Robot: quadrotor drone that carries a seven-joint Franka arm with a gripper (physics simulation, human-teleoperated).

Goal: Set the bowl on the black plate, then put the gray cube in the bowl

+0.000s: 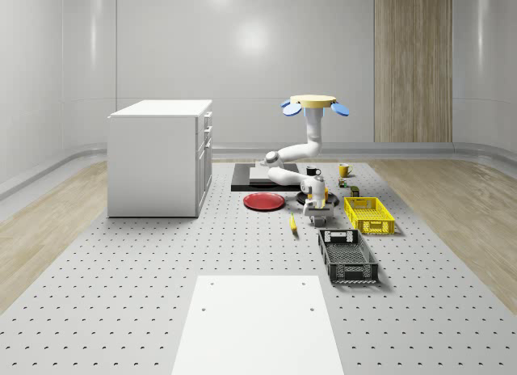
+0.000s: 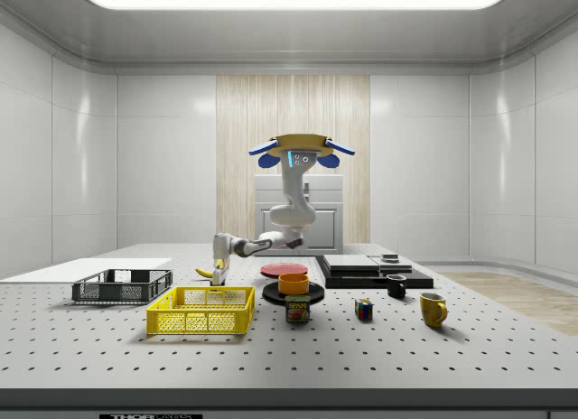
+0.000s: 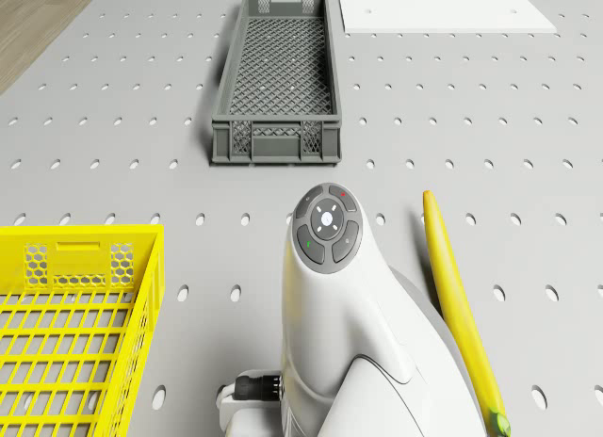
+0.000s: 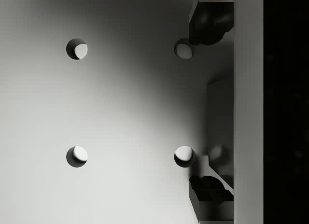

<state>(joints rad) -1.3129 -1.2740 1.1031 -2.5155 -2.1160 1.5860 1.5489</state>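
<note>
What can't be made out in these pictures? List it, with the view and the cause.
- Gripper, low by the table, drone hovering above: whole-scene view, too small to tell whether it holds anything.
- Bowl inside: side view, hidden by its own wall.
- Yellow crate: drone view, cut off by the picture's edges.

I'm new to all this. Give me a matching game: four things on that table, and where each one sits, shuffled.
Things:
1 orange bowl
2 banana
3 gray crate
4 yellow mug

Places:
a between the yellow crate and the white sheet
b on the black plate
c lying flat beside the arm
d upright, toward the side view's right

Pairs: 1-b, 2-c, 3-a, 4-d
</note>
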